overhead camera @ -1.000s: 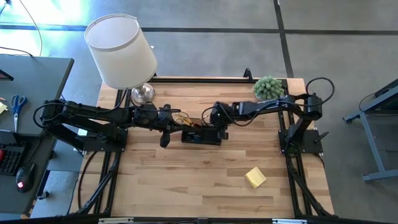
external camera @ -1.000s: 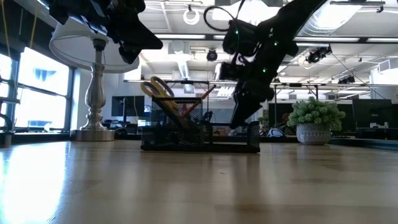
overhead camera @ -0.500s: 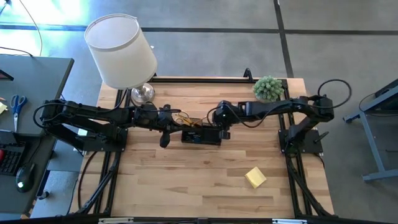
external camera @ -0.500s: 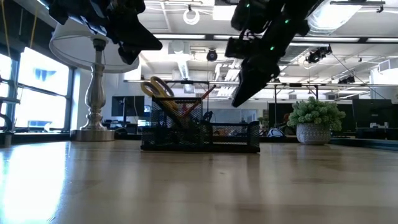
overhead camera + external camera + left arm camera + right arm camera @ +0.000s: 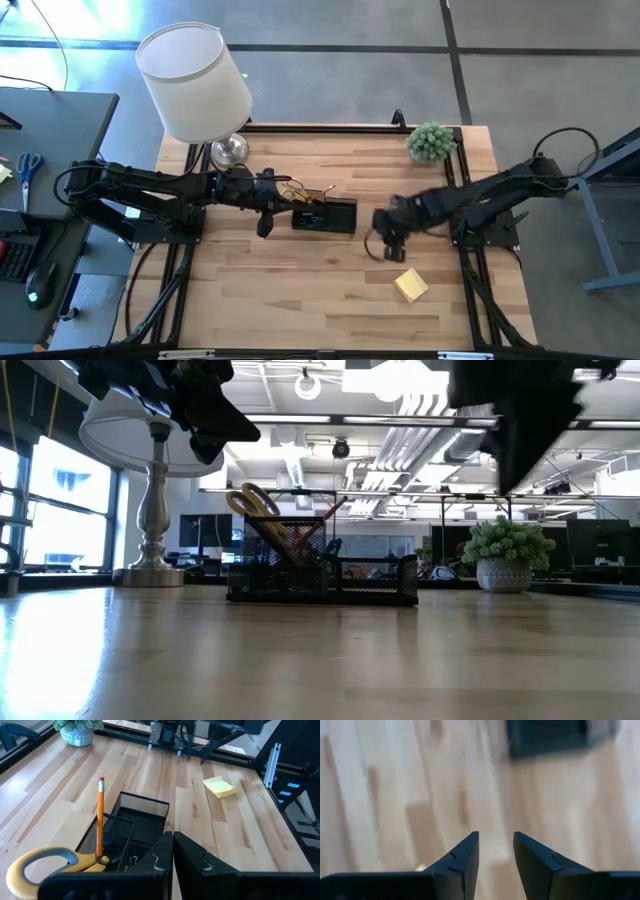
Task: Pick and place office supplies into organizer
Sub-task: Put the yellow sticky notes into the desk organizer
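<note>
Sticky-note pad [image 5: 410, 285] seemingly below right end effector [image 5: 383, 248]

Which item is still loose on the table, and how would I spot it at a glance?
Start at the wooden table and find the black mesh organizer near its middle. On the bare wood toward the right arm's side lies the yellow sticky-note pad, just beyond the open right gripper. It is the only flat, yellow square outside the organizer.

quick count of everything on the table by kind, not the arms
Black mesh desk organizer: 1
Yellow sticky-note pad: 1
Yellow-handled scissors: 1
Wooden pencil with red eraser: 1
White-shaded lamp with silver base: 1
Small green potted plant: 1
Total: 6, plus small binder clips in the organizer
</note>
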Controlling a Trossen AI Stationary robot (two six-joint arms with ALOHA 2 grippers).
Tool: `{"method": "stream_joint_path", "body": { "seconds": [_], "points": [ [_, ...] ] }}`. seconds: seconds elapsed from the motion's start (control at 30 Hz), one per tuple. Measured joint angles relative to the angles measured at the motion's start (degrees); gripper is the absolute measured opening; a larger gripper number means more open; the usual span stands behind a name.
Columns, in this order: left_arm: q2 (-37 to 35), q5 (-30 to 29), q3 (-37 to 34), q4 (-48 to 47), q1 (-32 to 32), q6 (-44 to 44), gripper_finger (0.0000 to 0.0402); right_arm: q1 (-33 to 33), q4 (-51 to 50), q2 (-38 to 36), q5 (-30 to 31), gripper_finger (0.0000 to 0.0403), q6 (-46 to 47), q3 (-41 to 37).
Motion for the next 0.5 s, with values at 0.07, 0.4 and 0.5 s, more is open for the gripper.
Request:
{"method": "stream_joint_path", "body": {
  "seconds": [0.07, 0.4, 0.5],
  "points": [
    [0.0, -0.01, 0.0, 0.02, 0.02, 0.02, 0.0003, 3.13, -3.17, 0.66, -0.39, 0.0117, 7.52, 0.0],
    [0.0, 0.23, 0.0, 2.45, 0.02, 2.28, 0.0003, 20.75, -9.93, -2.16, 9.17, 0.0111, 35.33, -4.35],
    [0.0, 0.23, 0.0, 3.09, 0.02, 3.48, 0.0003, 25.68, -5.67, -5.77, 8.47, 0.01, 46.37, -9.82]
  ]
}}
